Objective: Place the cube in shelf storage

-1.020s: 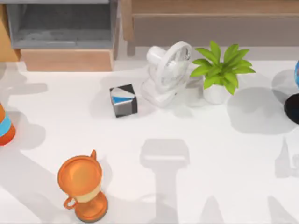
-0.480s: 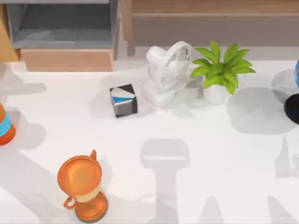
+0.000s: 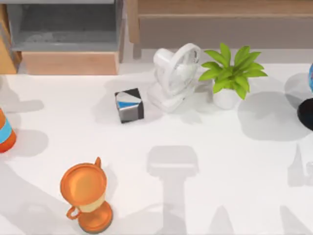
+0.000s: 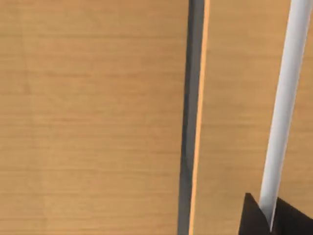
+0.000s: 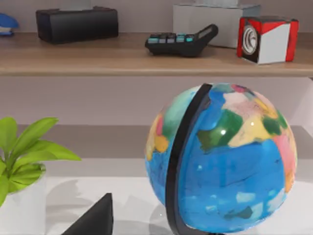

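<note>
Right gripper: a dark wedge of it juts in low in the right wrist view, just before the globe. I cannot tell how the jaws stand.
Left gripper: a dark part of it sits close against a light-brown wooden panel crossed by a dark seam, with a white strip beside it. The jaw state cannot be told here either.
Table: white, with soft arm shadows across it.
Nearest edge: an orange trophy stands upright at the table's left.
Left edge: an orange object with a blue band, cut off by the frame.
Middle: a black, white and blue cube sits just beside a white desk fan, on the fan's left.
Right of the fan: a green potted plant in a white pot, with the globe farther right at the frame edge.
Far left: a grey-lined box compartment with a wooden front.
Far right: the shelf storage – a wide light-brown board over a grey-brown recess.
On its board: a black box, a dark calculator, a white box and a red-and-white cube.
The cube: I cannot tell where the puzzle cube lies.
</note>
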Robot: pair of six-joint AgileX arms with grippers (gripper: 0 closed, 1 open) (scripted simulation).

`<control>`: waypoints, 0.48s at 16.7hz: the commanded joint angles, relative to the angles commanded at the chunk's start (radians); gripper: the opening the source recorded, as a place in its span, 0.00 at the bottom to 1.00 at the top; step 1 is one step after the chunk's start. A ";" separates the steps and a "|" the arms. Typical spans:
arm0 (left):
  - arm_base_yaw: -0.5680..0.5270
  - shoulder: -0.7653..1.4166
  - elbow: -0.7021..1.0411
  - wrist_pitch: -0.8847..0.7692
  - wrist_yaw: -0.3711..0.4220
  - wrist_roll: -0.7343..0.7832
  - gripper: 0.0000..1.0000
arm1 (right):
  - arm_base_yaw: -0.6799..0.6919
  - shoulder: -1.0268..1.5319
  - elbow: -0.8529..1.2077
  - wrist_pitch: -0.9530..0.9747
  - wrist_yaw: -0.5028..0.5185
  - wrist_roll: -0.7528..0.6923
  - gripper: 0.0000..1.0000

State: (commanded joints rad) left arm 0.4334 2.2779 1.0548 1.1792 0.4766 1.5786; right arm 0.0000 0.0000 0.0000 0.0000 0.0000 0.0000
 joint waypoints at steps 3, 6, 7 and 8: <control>0.027 -0.045 -0.103 0.056 0.024 0.001 0.00 | 0.000 0.000 0.000 0.000 0.000 0.000 1.00; 0.035 -0.062 -0.119 0.074 0.033 0.003 0.00 | 0.000 0.000 0.000 0.000 0.000 0.000 1.00; 0.035 -0.062 -0.119 0.074 0.033 0.003 0.00 | 0.000 0.000 0.000 0.000 0.000 0.000 1.00; 0.030 -0.056 -0.115 0.071 0.031 0.004 0.00 | 0.000 0.000 0.000 0.000 0.000 0.000 1.00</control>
State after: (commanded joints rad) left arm 0.4629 2.2219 0.9398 1.2506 0.5077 1.5824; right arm 0.0000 0.0000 0.0000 0.0000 0.0000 0.0000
